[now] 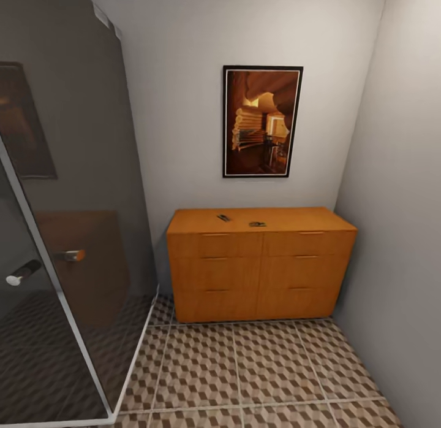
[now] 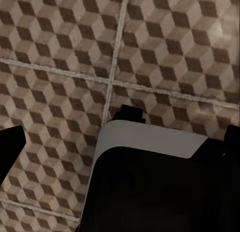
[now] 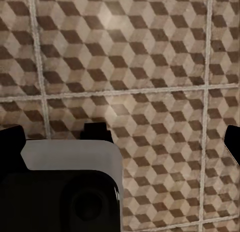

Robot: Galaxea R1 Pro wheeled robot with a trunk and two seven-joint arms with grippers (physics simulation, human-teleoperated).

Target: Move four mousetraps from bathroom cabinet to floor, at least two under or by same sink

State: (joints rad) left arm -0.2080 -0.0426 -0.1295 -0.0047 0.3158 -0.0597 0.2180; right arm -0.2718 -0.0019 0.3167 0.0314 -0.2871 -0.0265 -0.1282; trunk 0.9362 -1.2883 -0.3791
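Above bathroom floor (image 2: 60, 52) | left gripper (image 2: 122, 137) apart, empty | right gripper (image 3: 122, 137) apart, empty

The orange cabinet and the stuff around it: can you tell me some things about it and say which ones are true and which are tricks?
1. Small dark things lie on the flat top of the cabinet. True: two mousetraps show there, apart from each other.
2. A cabinet drawer is pulled open. False: all the drawer fronts sit flush and shut.
3. A framed picture hangs on the wall above the cabinet. True.
4. The bathroom floor is plain white. False: its tiles carry a brown, beige and white cube pattern with pale grout lines.
5. A glass shower screen stands at the left of the cabinet in the head view. True.
6. A mousetrap already lies on the floor. False: none shows on the tiles in view.
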